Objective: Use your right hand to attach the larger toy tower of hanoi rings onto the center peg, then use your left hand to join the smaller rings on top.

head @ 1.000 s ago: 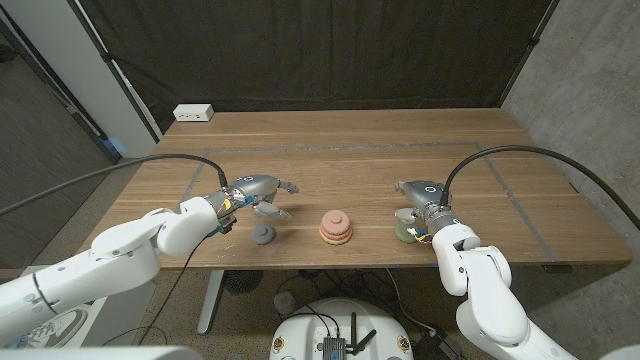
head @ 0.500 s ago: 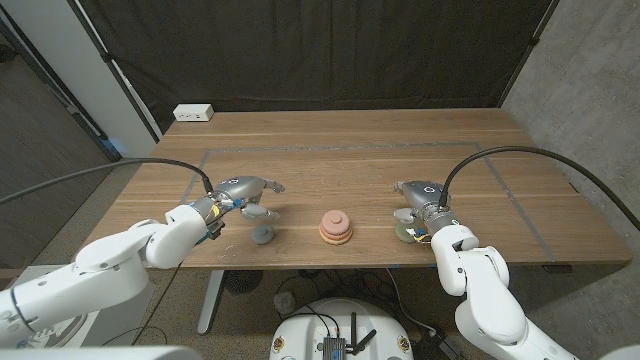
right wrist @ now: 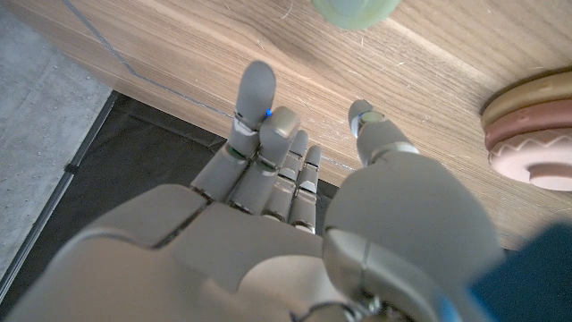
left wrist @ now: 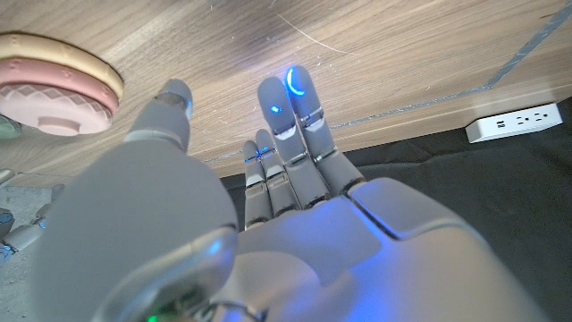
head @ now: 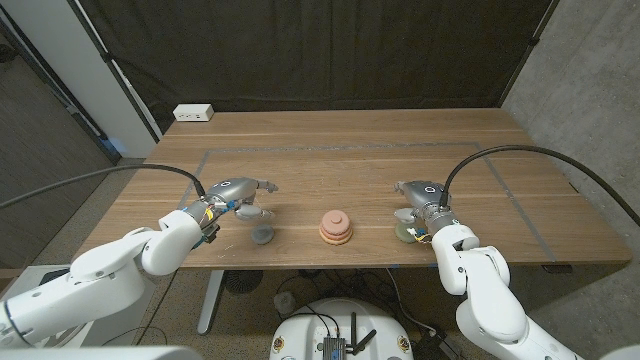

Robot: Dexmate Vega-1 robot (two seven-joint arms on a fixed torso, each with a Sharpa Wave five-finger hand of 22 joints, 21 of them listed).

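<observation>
A stack of pink and tan rings (head: 335,228) stands on the table near the front middle; it also shows in the left wrist view (left wrist: 55,82) and the right wrist view (right wrist: 533,127). A small grey piece (head: 263,235) sits to its left. Just behind that piece my left hand (head: 245,192) hovers, holding nothing, its fingers (left wrist: 288,134) stretched out. A pale green piece (head: 404,232) lies to the right of the stack, also seen in the right wrist view (right wrist: 355,11). Close behind it my right hand (head: 420,203) holds nothing, fingers (right wrist: 255,112) extended.
The wooden table (head: 350,150) stretches far behind the objects. A white power strip (head: 193,113) lies at the back left corner, also in the left wrist view (left wrist: 514,122). A dark curtain hangs behind the table. The front edge is close to the rings.
My left hand has drawn a little to the left, away from the ring stack, with the arm swinging outward. The right hand and the pieces have stayed put.
</observation>
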